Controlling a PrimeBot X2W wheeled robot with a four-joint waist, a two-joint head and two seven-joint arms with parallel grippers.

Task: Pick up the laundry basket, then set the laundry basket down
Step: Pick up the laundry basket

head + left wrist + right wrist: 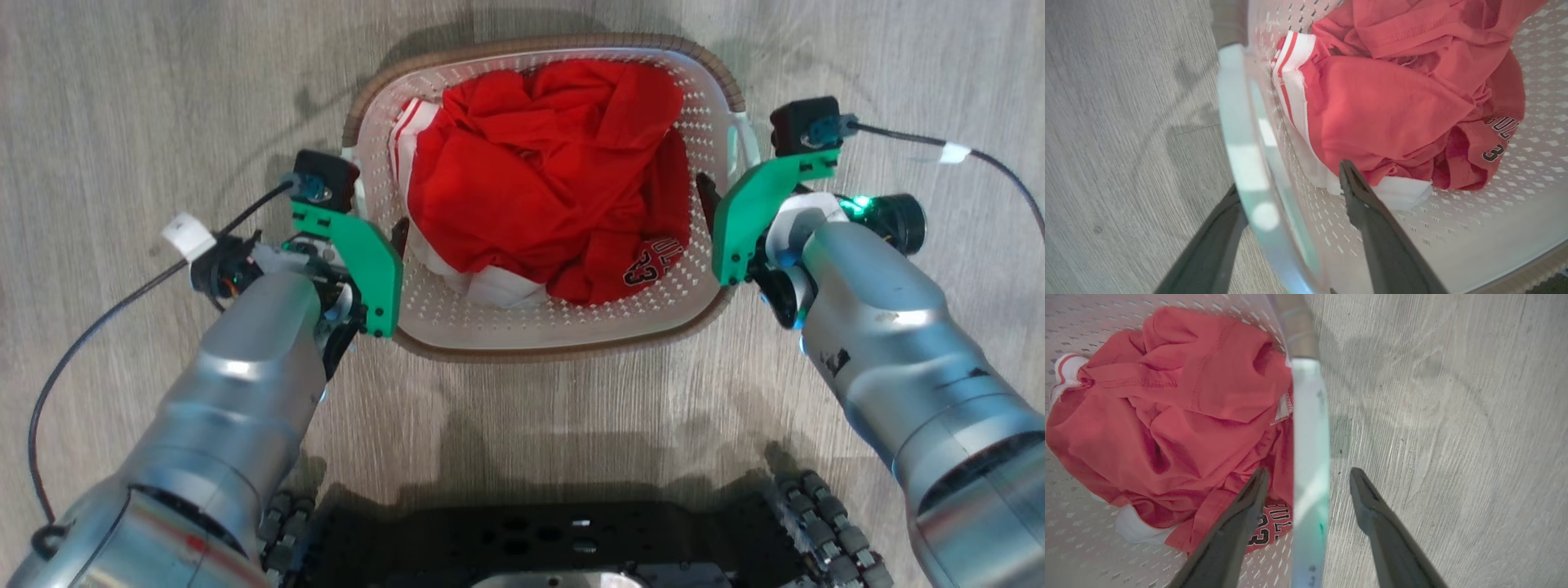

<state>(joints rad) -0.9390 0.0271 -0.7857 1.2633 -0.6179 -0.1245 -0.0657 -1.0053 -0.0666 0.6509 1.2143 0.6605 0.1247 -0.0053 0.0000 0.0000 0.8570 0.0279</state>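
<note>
Nearest the onlooker: black robot base [539, 539] with roller wheels [824, 510] at its front corners, standing on a grey wood-grain floor [122, 122].

Both silver forearms reach forward and down, one to each side of the laundry basket [522, 322]. The basket sits on the floor directly ahead of the base, long side toward the robot.

Left gripper [1290, 179]: jaws spread wide, holding nothing. It straddles the left handle [1241, 163], with one dark finger outside over the floor and one inside the perforated wall. Contact with the handle: cannot tell.

Right gripper [1309, 473]: same posture, jaws wide, nothing held. One finger is inside the basket and one outside, with the right handle [1309, 416] between them.

Contents: a crumpled red garment [539, 163] with white trim, filling most of the basket floor. Black lettering [653, 261] on a fold near the right handle is partly hidden; "ULL" is legible, and the number beneath appears to read 23.

Farthest: the brown woven-look rim [571, 41] at the basket's far edge.
</note>
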